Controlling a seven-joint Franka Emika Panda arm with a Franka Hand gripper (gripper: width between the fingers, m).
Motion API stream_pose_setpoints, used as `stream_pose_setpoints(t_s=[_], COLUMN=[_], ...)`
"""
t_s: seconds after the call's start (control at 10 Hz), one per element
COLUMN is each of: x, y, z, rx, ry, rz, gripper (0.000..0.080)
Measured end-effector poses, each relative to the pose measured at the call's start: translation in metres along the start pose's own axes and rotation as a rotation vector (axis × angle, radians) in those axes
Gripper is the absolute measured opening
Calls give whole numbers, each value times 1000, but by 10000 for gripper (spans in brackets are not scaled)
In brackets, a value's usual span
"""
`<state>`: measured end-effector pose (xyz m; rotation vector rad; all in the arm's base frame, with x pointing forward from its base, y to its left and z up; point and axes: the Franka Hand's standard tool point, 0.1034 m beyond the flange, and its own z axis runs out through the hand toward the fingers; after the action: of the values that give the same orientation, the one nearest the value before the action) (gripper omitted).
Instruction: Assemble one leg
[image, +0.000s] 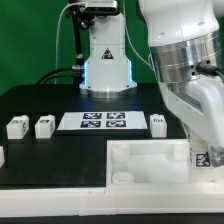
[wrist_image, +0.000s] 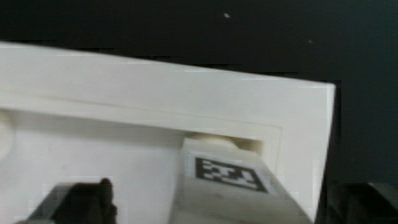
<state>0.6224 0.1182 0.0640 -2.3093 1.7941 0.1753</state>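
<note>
A white leg (wrist_image: 231, 172) with a black-and-white tag stands upright at a round corner socket (wrist_image: 210, 141) of the large white tray-like piece (wrist_image: 125, 95). My gripper (wrist_image: 222, 208) is around the leg with its jaws apart. One dark finger (wrist_image: 84, 203) stands clear of the leg and the other finger (wrist_image: 368, 205) is close beside it. In the exterior view the leg (image: 203, 157) shows under the hand at the tray-like piece's (image: 140, 158) right corner. Three more legs lie on the table, two (image: 17, 126) (image: 44, 125) at the left and one (image: 158, 123) to the right of the marker board.
The marker board (image: 103, 121) lies on the black table behind the tray-like piece. The robot base (image: 106, 60) stands at the back. A low white rim (image: 60, 193) runs along the table's front edge.
</note>
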Motion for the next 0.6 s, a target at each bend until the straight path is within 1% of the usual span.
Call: stream_pose_setpoints(t_s=[0.1, 0.4, 0.5, 0.6], x=[0, 2, 2, 2], y=[0, 0, 0, -2], z=[0, -1, -1, -5], rx=[-3, -7, -15, -53], ry=[4, 8, 14, 47], rz=[-130, -419, -561, -776], gripper=[642, 648, 649, 649])
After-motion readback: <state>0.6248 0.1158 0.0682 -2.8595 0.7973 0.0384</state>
